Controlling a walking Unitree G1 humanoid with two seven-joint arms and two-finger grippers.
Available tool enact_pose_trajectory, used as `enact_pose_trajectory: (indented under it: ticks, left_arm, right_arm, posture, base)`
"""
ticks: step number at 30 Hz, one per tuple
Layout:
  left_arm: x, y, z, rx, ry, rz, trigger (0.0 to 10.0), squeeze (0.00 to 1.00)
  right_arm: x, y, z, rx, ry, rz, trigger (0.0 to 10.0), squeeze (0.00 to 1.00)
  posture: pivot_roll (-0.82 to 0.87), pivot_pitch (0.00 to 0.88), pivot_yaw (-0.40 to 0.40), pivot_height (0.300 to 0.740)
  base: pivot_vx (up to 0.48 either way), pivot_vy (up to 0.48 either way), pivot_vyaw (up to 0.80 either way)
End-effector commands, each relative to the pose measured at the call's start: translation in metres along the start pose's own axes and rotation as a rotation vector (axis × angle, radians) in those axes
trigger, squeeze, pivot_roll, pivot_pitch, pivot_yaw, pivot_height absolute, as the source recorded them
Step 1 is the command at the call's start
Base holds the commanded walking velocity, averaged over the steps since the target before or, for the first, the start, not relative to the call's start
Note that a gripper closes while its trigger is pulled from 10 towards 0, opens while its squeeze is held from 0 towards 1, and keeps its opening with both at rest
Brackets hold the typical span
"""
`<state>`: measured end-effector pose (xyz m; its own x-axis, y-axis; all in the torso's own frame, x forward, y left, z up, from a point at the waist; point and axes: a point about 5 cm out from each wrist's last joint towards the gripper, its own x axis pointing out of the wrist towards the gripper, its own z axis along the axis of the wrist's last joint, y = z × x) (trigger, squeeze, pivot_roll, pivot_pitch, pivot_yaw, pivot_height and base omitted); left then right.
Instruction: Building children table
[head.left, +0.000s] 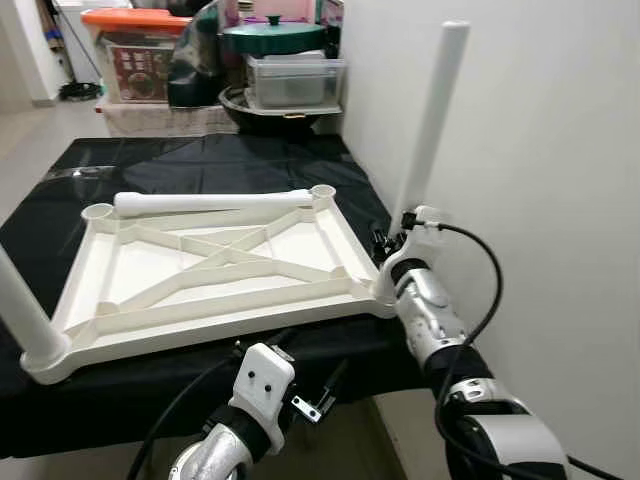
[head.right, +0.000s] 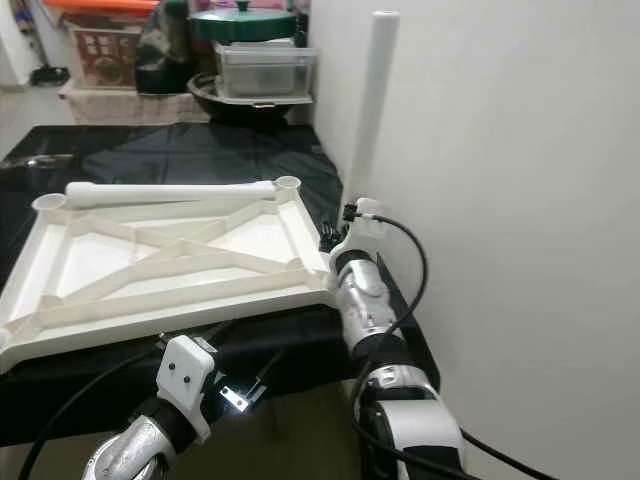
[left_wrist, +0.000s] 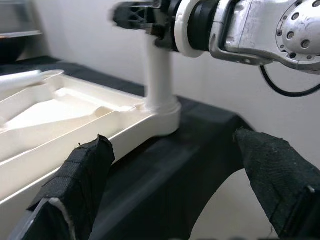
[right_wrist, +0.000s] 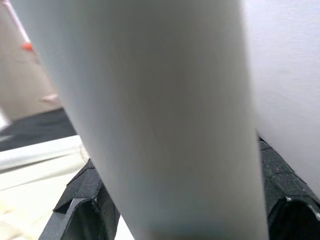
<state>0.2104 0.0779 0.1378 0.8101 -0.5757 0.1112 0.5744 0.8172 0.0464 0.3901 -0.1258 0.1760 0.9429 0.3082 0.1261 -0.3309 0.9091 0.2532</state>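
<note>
Surface: black-draped counter against a white wall.
Tabletop: upside down, mid-counter.
Right end effector: clenched on corner leg.
Left end effector: released.
Progress: two legs standing; spare leg lying loose.

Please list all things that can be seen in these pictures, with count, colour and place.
tabletop: 1, white, upside down on the black cloth.
table legs: 3, white; one upright in the near right corner socket, one upright at the near left corner, one lying along the far edge.
black cloth: 1, covers the surface.
storage boxes and pots: several, behind.
wall: white, right.
right gripper: grips the right leg.
left gripper: open, below the near edge.
</note>
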Motion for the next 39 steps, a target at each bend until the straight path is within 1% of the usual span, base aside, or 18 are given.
enact_pose_trajectory:
  ticks: [1,2,3,4,7,8,10,13,17,20,21,22,23,30,31,35,37,39]
  left_arm:
    - [0.0,-0.002,-0.002,-0.003,0.004,-0.006,10.0,0.0]
    - [0.001,-0.002,-0.002,-0.003,0.003,-0.006,10.0,0.0]
    - [0.001,-0.002,-0.002,-0.003,0.003,-0.006,10.0,0.0]
    - [0.001,-0.002,-0.002,-0.002,0.003,-0.008,10.0,0.0]
    - [0.001,-0.002,-0.002,-0.002,0.003,-0.011,10.0,0.0]
    - [0.001,-0.002,-0.002,-0.002,0.003,-0.011,10.0,0.0]
    - [0.001,-0.002,-0.002,-0.002,0.001,-0.014,10.0,0.0]
    - [0.001,-0.003,-0.001,-0.005,-0.002,-0.024,10.0,0.0]
    - [0.0,-0.004,-0.001,-0.009,-0.001,-0.032,10.0,0.0]
    - [-0.001,-0.004,-0.001,-0.011,0.0,-0.034,10.0,0.0]
    - [-0.001,-0.004,-0.001,-0.011,0.0,-0.034,10.0,0.0]
    - [-0.001,-0.004,-0.001,-0.011,0.0,-0.034,10.0,0.0]
    - [-0.001,-0.004,-0.001,-0.011,0.001,-0.035,10.0,0.0]
    - [-0.001,-0.004,-0.001,-0.012,0.001,-0.038,10.0,0.0]
    - [-0.001,-0.004,-0.001,-0.014,0.002,-0.039,10.0,0.0]
    - [-0.001,-0.004,-0.001,-0.015,0.003,-0.039,10.0,0.0]
    - [-0.001,-0.005,-0.002,-0.017,0.004,-0.042,10.0,0.0]
    - [-0.001,-0.005,-0.002,-0.017,0.004,-0.042,10.0,0.0]
  right_arm:
    - [-0.002,0.021,-0.007,0.017,0.072,0.265,10.0,0.0]
    - [-0.005,0.021,-0.007,0.024,0.086,0.335,10.0,0.0]
    - [-0.005,0.021,-0.007,0.024,0.086,0.335,10.0,0.0]
    - [-0.013,0.019,-0.006,0.031,0.137,0.479,10.0,0.0]
    - [-0.019,0.019,-0.007,0.012,0.182,0.607,10.0,0.0]
    - [-0.019,0.019,-0.007,0.012,0.182,0.607,10.0,0.0]
    - [-0.028,0.024,-0.005,0.007,0.221,0.783,10.0,0.0]
    - [-0.036,0.038,0.003,0.069,0.233,1.013,10.0,0.0]
    - [-0.036,0.053,0.009,0.09,0.241,1.17,10.0,0.0]
    - [-0.035,0.061,0.009,0.088,0.249,1.229,10.0,0.0]
    - [-0.035,0.061,0.009,0.088,0.249,1.229,10.0,0.0]
    - [-0.032,0.064,0.007,0.066,0.259,1.222,2.7,0.0]
    - [-0.029,0.066,0.004,0.045,0.262,1.202,0.0,0.0]
    - [-0.026,0.071,0.0,0.02,0.272,1.174,0.0,0.0]
    - [-0.018,0.071,-0.006,-0.032,0.253,1.027,0.0,0.0]
    - [-0.013,0.07,-0.008,-0.058,0.237,0.933,0.0,0.0]
    - [0.003,0.053,-0.007,-0.056,0.198,0.589,0.0,0.0]
    - [0.003,0.053,-0.007,-0.056,0.198,0.589,0.0,0.0]
  posture:
    - [0.12,0.014,-0.068,0.74]
    - [0.12,0.014,-0.068,0.74]
    - [0.12,0.014,-0.068,0.74]
    - [0.12,0.015,-0.068,0.74]
    - [0.13,0.016,-0.069,0.74]
    - [0.13,0.016,-0.069,0.74]
    - [0.13,0.018,-0.069,0.74]
    - [0.13,0.019,-0.07,0.74]
    - [0.13,0.021,-0.07,0.74]
    - [0.14,0.023,-0.07,0.74]
    - [0.14,0.023,-0.07,0.74]
    - [0.14,0.024,-0.069,0.74]
    - [0.14,0.024,-0.069,0.74]
    - [0.14,0.026,-0.072,0.74]
    - [0.14,0.026,-0.073,0.74]
    - [0.14,0.026,-0.073,0.74]
    - [0.13,0.028,-0.071,0.74]
    - [0.13,0.028,-0.071,0.74]
  base:
    - [0.0,0.0,0.0]
    - [0.0,0.0,0.0]
    - [0.0,0.0,0.0]
    - [0.0,0.0,0.0]
    - [0.0,0.0,0.0]
    - [0.0,0.0,0.0]
    - [0.0,0.0,0.0]
    - [0.0,0.0,0.0]
    - [0.0,0.0,0.0]
    - [0.0,0.0,0.0]
    - [0.0,0.0,0.0]
    - [0.0,0.0,0.0]
    - [0.0,0.0,0.0]
    - [0.0,0.0,0.0]
    - [0.0,0.0,0.0]
    - [0.0,0.0,0.0]
    - [0.0,0.0,0.0]
    - [0.0,0.0,0.0]
